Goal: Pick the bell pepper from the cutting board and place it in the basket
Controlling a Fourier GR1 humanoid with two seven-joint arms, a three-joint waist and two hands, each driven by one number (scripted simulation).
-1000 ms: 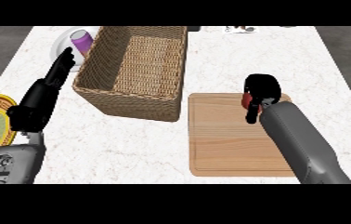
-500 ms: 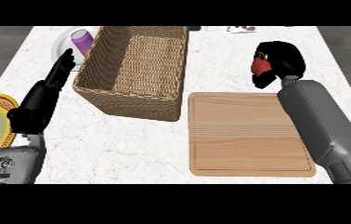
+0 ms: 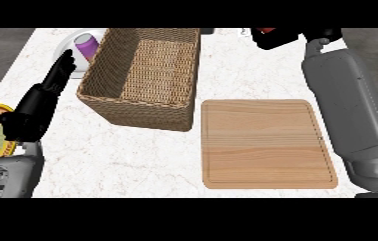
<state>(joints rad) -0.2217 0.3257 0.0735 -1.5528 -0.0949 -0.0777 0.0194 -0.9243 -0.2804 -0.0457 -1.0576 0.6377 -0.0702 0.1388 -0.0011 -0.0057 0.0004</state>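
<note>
Only a red sliver of the pepper (image 3: 267,30) shows, at the view's top edge, tucked inside the right robot hand (image 3: 286,39), whose black fingers curl round it and hide most of it. That robot hand is beyond the far edge of the board (image 3: 266,145), to the right of the basket (image 3: 136,109) and apart from it; how high it is above the bench (image 3: 118,157) cannot be told from this steep view. Its grey forearm (image 3: 336,95) runs down the right side of the view, passing the board's right edge. The wooden board lies flat on the bench, its near left corner well clear of the basket, its far left corner just beside the basket's near right corner. The woven basket stands to the left of the board, turned slightly askew. Behind the basket's far left corner sits a white plate (image 3: 69,42) with a purple thing (image 3: 87,50) on it, both partly hidden by the basket's wall. The left robot hand (image 3: 40,105) rests at the view's left edge, open, its fingers straight and pointing up toward the plate. A yellow thing (image 3: 6,147) shows beside it at the edge — too little of it to name.
</note>
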